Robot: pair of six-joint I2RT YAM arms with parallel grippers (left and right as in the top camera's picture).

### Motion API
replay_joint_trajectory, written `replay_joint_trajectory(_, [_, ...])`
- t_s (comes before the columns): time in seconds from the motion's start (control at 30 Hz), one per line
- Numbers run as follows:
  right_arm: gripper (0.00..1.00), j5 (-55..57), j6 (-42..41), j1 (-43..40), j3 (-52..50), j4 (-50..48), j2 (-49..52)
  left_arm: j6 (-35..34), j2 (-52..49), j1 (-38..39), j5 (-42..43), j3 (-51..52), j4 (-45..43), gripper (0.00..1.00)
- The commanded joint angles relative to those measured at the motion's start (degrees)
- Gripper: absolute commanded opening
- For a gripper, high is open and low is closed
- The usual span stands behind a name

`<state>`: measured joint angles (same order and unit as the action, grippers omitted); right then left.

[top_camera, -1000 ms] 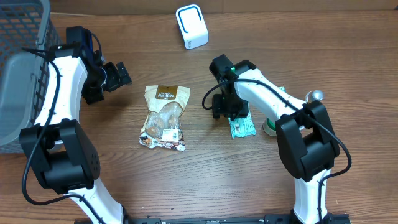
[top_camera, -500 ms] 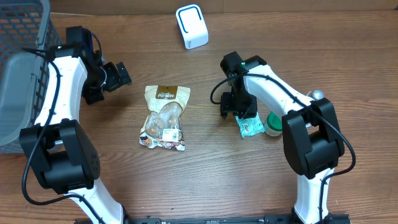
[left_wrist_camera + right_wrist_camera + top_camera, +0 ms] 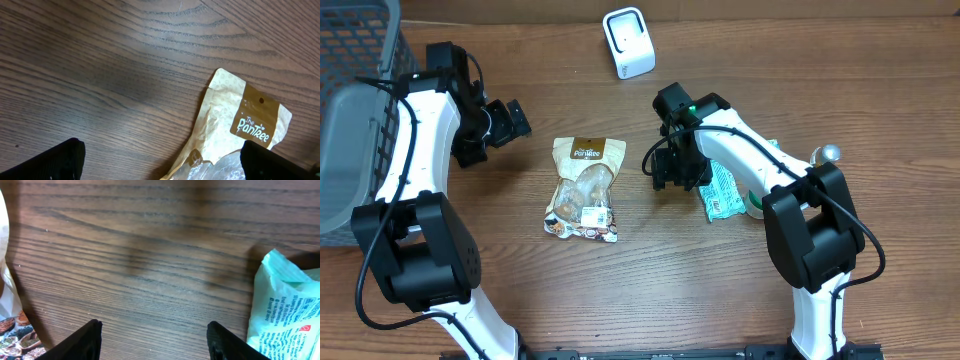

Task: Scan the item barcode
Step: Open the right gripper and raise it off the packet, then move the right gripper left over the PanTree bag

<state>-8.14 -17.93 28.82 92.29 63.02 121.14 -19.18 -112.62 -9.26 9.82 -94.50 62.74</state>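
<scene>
1. A grey wire basket (image 3: 345, 95) sits at the table's (image 3: 650, 290) far left edge, at about ten o'clock from the table's middle.
2. The left gripper (image 3: 513, 122) hangs over bare wood, at about ten o'clock from the snack bag. In the left wrist view its fingers (image 3: 50, 160) stand wide apart with nothing between them but tabletop and the bag's top corner.
3. The snack bag (image 3: 585, 190) lies flat near the middle of the table. Its brown label end points to twelve o'clock and its clear window end to six. It touches neither gripper.
4. A white scanner (image 3: 628, 42) stands at the far edge, at roughly one o'clock from the snack bag and well apart from it.
5. The right gripper (image 3: 665, 172) is between the snack bag and the green packet, at three o'clock from the bag. The right wrist view shows its fingers (image 3: 75, 340) partly spread, holding nothing, with bare wood in the gap. The bag's edge (image 3: 10, 325) shows at the left of that view.
6. The green packet (image 3: 725, 192) lies on the table just beside the right gripper, at its three o'clock, partly under the right arm. The fingers are not touching it.
7. A small round green-and-white thing (image 3: 755, 206) sits just right of the packet, half hidden by the arm.
</scene>
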Motion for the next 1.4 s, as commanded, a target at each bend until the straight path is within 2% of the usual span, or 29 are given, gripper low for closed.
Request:
replay_joint_trajectory(0.0, [0.64,4.02,0.42,0.00,0.98,-0.44,-0.24,-0.57,0.42,-0.42,0.24,-0.37,-0.02,1.00])
replay_joint_trajectory(0.23, [0.64,5.16,0.44,-0.28,-2.60,-2.78,-0.24,-0.57,0.42,-0.42,0.24,-0.37,-0.02,1.00])
replay_joint_trajectory(0.37, [0.66,9.90,0.42,-0.85,-3.85,-2.67,-0.24,-0.55,0.42,-0.44,0.24,-0.37,-0.02,1.00])
replay_joint_trajectory(0.83, [0.69,11.10,0.48,-5.29,-3.82,1.38,-0.24,-0.57,0.42,-0.42,0.24,-0.37,-0.02,0.99])
replay_joint_trajectory(1.0, [0.70,10.97,3.45,-5.27,-1.68,2.93,-0.24,-0.57,0.42,-0.42,0.24,-0.37,-0.02,0.99])
replay_joint_trajectory(1.13, [0.70,3.50,3.41,-4.55,3.37,5.01,-0.24,-0.57,0.42,-0.42,0.24,-0.37,-0.02,1.00])
replay_joint_trajectory(1.23, [0.71,-4.70,3.41,-3.93,4.94,2.91,-0.24,-0.57,0.42,-0.42,0.24,-0.37,-0.02,1.00])
replay_joint_trajectory(1.33, [0.80,-11.63,3.39,-3.63,4.76,-0.76,-0.24,-0.57,0.42,-0.42,0.24,-0.37,-0.02,1.00])
replay_joint_trajectory(1.37, [0.90,-13.09,3.37,-3.61,4.70,-1.84,-0.24,-0.55,0.42,-0.44,0.24,-0.37,-0.02,0.99])
